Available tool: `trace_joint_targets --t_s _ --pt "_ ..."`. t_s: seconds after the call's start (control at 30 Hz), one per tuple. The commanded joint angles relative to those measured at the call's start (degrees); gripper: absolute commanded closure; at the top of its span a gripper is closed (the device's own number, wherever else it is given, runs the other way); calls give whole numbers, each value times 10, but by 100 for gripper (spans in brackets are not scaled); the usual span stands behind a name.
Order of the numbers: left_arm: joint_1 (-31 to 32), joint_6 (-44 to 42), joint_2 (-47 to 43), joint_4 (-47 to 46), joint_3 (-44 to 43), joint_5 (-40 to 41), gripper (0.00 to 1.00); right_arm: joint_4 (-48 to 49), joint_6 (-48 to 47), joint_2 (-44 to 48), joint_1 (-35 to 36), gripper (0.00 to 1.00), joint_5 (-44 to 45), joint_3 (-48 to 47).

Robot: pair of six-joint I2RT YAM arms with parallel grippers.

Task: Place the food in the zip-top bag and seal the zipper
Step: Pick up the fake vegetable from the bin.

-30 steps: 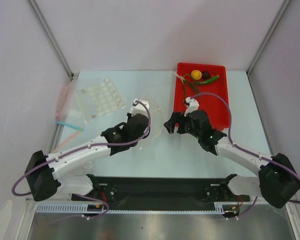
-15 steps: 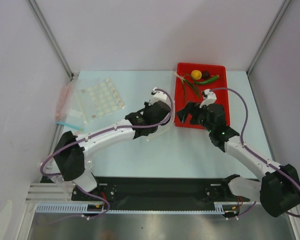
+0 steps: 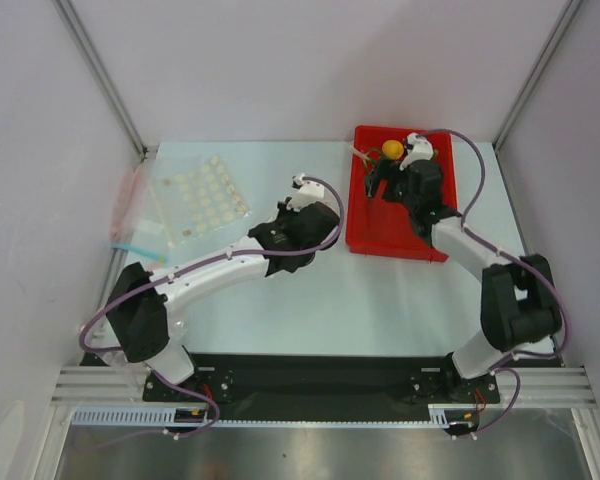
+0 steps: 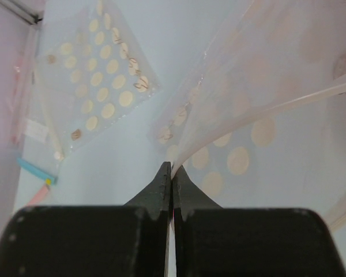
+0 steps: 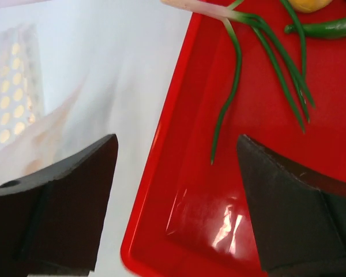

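A: Now, the left gripper (image 4: 171, 173)?

B: Jaws pressed together, pinching an edge of the zip-top bag (image 4: 242, 115) beside the red tray (image 3: 380, 235). A flatter dotted bag (image 4: 98, 75) lies apart.

A: And the right gripper (image 5: 177, 144)?

B: Jaws spread wide, empty, above the tray's rim. The green stalks (image 5: 235, 75), green chili (image 5: 326, 27) and yellow ball (image 3: 391, 149) lie in the tray.

You will find no text, brand, number or sign you can read here: the small white label (image 4: 36, 130) by the flat dotted bag (image 4: 98, 81) is too blurred.
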State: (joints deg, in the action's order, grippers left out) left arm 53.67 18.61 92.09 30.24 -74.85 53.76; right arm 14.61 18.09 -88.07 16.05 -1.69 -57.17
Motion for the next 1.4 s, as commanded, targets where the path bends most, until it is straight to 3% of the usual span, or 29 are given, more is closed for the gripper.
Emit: trace_joint_targets --t_s 0.0,0.13,0.37,0.63,0.9,1.0,1.03,1.1,1.13,1.17,1.23,1.37 --pt "-18 -1 -49 26 -26 59 100 22 -75 -72 -1 13 17 -90" --pt "-42 -43 -82 -12 -9 10 100 47 -129 -157 0 17 7 -157" --pt "-67 -80 -70 -4 -22 -52 100 49 -252 -254 12 15 3 -254" --pt "-95 -97 -39 -19 -25 -86 100 89 -317 -333 14 14 -30 -303" --pt "-109 -105 -26 -25 -21 -109 100 92 -346 -434 17 13 0 -427" --pt "-110 -105 -27 -28 -19 -113 100 89 -361 -461 19 23 -9 -470" --pt "-110 -106 -25 -32 -19 -118 100 74 -366 -466 20 41 -9 -481" --pt "-112 -106 -20 -32 -22 -122 100 67 -363 -468 20 62 -3 -491" --pt "-113 -108 -17 -31 -24 -123 100 72 -360 -462 20 80 -3 -483" --pt "-114 -107 -16 -30 -27 -124 100 80 -354 -457 20 87 -5 -475" --pt "-117 -108 -14 -29 -28 -126 100 110 -347 -432 20 99 -4 -442" --pt "-117 -98 -17 -21 -28 -132 100 145 -321 -380 16 100 -6 -387"
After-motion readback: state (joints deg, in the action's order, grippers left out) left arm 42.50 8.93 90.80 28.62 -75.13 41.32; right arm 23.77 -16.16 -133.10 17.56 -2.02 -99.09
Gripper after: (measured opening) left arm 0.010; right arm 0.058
